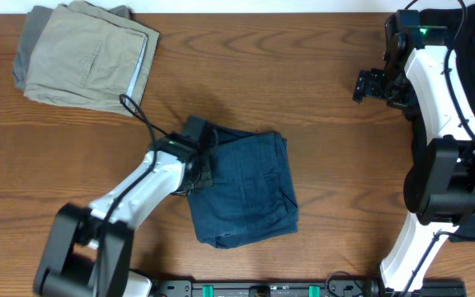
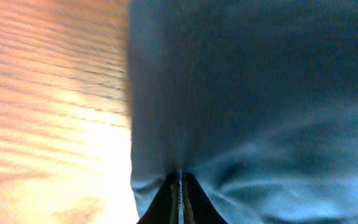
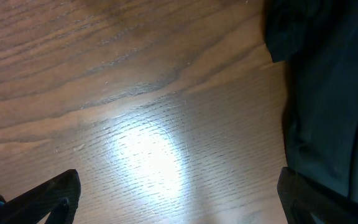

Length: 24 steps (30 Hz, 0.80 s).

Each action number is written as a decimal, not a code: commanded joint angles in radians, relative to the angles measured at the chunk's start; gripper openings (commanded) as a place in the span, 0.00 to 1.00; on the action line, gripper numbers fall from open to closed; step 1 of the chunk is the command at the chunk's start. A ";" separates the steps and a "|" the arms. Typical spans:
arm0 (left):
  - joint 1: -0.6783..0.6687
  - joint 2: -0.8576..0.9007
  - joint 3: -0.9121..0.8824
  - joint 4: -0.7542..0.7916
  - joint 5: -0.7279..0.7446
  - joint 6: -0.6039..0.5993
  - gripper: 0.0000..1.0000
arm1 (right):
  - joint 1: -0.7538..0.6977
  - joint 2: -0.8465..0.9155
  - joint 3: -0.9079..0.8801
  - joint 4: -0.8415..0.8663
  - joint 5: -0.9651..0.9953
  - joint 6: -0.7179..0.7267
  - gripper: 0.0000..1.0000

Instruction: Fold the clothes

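A risk lies with the shorts (image 1: 246, 190), which rest folded in the middle of the table (image 1: 328, 49). If the pressed left edge is dragged or lifted carelessly, the layers could be pulled apart and the fold undone, since soft cloth is likely to slide on smooth wood. Only a thin bite of fabric appears to be held, so it could also slip from the jaws partway through a move. A lesser risk is posed by the khaki shorts (image 1: 93, 54), stacked over grey shorts (image 1: 25, 58) at the far left corner: that pile could be nudged by a wide sweep of the left arm. The black garment (image 3: 328, 93) at the right edge lies beneath the right arm and could be snagged if that arm is swung inward.

The shorts are seen as a dark navy, roughly square packet, softly creased, with an uneven lower edge. The left gripper (image 1: 198, 167) is set at the packet's left edge, its jaws shut and empty on the cloth, with creases drawn toward the tips in the wrist view. The right gripper (image 1: 365, 86) is held over bare table, well apart from the shorts, its jaws spread wide and empty.
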 commanded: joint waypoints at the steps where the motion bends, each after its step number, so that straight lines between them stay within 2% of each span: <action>1: 0.006 -0.137 0.065 0.002 -0.027 0.027 0.06 | 0.000 0.000 0.006 0.000 0.016 -0.003 0.99; 5: 0.006 -0.242 0.068 0.079 -0.053 0.027 0.06 | 0.000 0.000 0.006 0.000 0.017 -0.003 0.99; 9: 0.006 -0.236 0.066 0.112 -0.083 0.026 0.06 | 0.000 0.000 0.006 0.000 0.017 -0.003 0.99; 19: 0.006 0.039 0.063 0.199 -0.093 0.023 0.06 | 0.000 0.000 0.006 0.000 0.016 -0.003 0.99; 24: 0.009 0.170 0.063 0.314 -0.101 0.024 0.06 | 0.000 0.000 0.006 0.000 0.017 -0.003 0.99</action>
